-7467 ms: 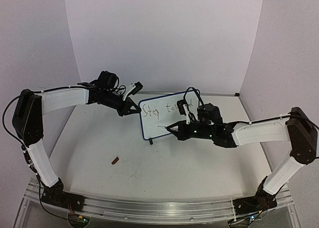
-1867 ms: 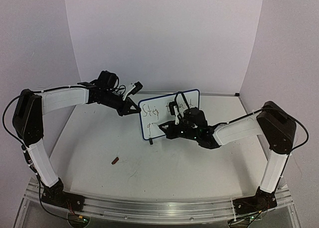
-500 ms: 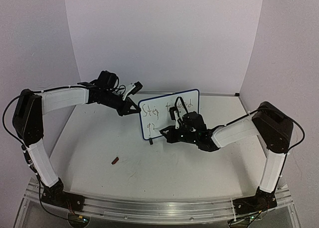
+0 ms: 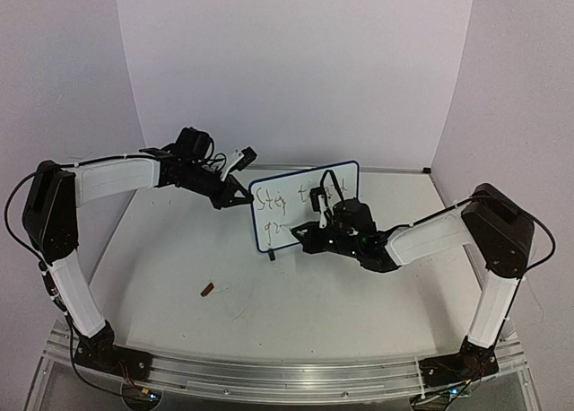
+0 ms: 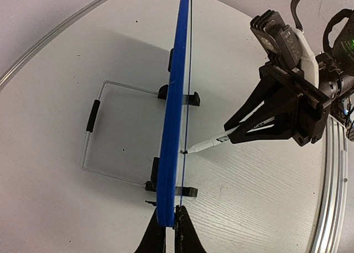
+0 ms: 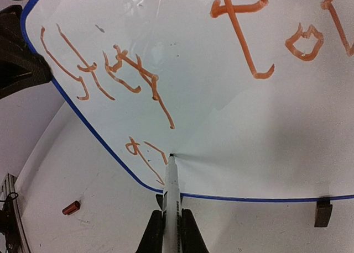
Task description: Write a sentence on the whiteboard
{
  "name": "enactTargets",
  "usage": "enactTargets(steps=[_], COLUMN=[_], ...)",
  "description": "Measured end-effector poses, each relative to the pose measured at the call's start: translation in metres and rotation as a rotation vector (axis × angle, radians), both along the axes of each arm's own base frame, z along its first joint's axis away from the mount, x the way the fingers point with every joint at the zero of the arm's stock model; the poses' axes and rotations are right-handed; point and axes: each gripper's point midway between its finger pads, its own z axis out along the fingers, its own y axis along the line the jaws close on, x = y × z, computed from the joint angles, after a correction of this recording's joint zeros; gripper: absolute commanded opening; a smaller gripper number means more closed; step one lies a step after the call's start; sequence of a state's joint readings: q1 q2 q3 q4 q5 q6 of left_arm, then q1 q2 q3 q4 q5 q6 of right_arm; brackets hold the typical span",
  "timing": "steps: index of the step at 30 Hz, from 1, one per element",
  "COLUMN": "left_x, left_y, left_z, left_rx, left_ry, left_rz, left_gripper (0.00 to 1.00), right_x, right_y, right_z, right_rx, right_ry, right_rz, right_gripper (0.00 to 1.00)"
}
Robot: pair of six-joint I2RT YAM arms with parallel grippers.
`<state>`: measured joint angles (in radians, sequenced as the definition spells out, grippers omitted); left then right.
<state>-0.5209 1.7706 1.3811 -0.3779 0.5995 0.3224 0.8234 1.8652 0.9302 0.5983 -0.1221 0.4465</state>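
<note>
I see the whiteboard (image 4: pixel 305 205) standing upright on its long lower edge on the tabletop (image 4: pixel 170 249). Its long axis runs from my left gripper (image 4: pixel 243 198) away to the right and slightly back. The written face is turned toward my right gripper (image 4: pixel 307 239) and the arm bases.

My left gripper is closed on the board's left end. In the left wrist view the fingertips (image 5: pixel 178 237) pinch the blue-edged frame (image 5: pixel 174 98), which runs straight away from them, edge-on. Behind the board, on the far side from the right gripper, a bent wire stand (image 5: pixel 91 137) rests on the tabletop.

My right gripper is clamped on a marker (image 6: pixel 172 181). The marker's long axis points straight ahead from the gripper to the board, with its dark tip touching the face low down toward the left end.

The sentence (image 6: pixel 105 70) looks orange in the right wrist view. The first line reads "Stay" and then "to", running out of frame. The start of a second line (image 6: pixel 145 153) sits just left of the marker tip.

A small reddish-brown cylinder (image 4: pixel 207 290) lies on the tabletop, well apart from both grippers, nearer the arm bases.
</note>
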Motion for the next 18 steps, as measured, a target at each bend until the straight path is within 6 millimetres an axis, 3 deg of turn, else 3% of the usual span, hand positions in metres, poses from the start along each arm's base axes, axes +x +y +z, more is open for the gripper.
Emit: enactTargets(steps=[18], left_x=[0.0000], left_y=[0.0000], left_z=[0.0000], left_rx=[0.000], left_ry=[0.000], left_rz=[0.000], left_gripper=[0.00], right_x=[0.0019], right_y=[-0.0011], right_z=[0.0013], right_rx=[0.008], right_ry=[0.000], right_rz=[-0.016], right_gripper=[0.00])
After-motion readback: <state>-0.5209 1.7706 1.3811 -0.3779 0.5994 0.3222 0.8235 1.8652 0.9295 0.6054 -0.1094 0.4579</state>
